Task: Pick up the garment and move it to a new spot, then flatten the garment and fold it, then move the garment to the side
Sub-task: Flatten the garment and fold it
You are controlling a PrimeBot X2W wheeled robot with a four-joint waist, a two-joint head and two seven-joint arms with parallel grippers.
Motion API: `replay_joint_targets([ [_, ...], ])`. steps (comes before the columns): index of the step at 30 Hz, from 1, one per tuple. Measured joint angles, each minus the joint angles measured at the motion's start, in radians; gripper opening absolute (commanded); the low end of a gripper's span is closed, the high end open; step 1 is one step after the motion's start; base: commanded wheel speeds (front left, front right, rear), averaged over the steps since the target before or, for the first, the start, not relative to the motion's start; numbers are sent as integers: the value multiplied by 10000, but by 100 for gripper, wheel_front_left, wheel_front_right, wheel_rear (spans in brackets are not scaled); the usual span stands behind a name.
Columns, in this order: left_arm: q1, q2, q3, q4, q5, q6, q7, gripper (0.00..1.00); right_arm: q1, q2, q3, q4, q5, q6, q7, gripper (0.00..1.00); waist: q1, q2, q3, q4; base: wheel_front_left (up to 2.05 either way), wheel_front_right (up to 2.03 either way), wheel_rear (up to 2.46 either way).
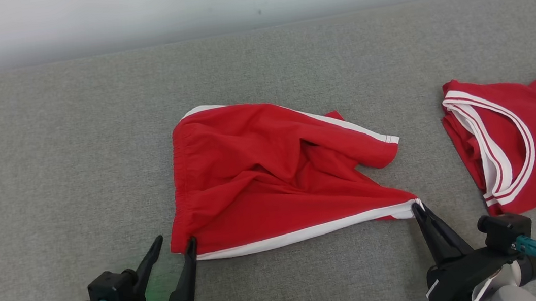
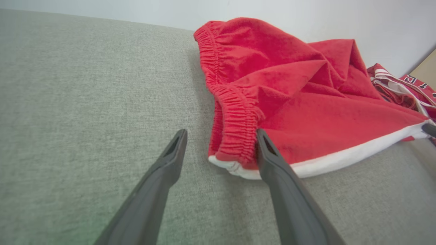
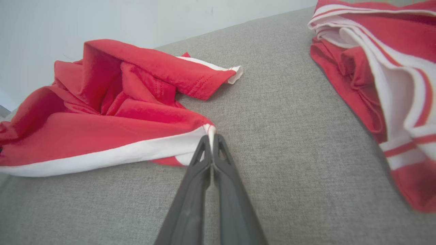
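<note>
Red shorts (image 1: 271,180) corner pinched by right end effector (image 1: 417,205)

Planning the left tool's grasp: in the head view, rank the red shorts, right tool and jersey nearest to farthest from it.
1. red shorts: waistband corner at the left tool.
2. right tool: across the shorts, shut on their hem corner.
3. jersey: far right.

Garment: red shorts (image 1: 261,182) with white side stripes and a gathered elastic waistband. Condition: rumpled, deep creases through the middle, far leg bunched over itself. Waistband lies left, hems right, centrally on the grey fabric surface (image 1: 68,144).
</note>
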Motion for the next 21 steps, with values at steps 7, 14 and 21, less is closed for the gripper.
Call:
replay_joint_targets([
  [7, 6, 180, -495, -8, -502, 0, 0, 61, -56, 46, -6, -4, 0, 0, 0, 0, 0, 0, 96, -151, 0, 0, 0],
  [14, 17, 362, -736, -311, -422, 0, 2, 0, -77, 107, -119, 13, -4, 0, 0, 0, 0, 0, 50, -168, 0, 0, 0],
  [21, -135, 715, -508, -1413, -44, 0, 2, 0, -571, 117, -430, -391, -245, 0, 2, 0, 0, 0, -410, -99, 0, 0, 0],
])
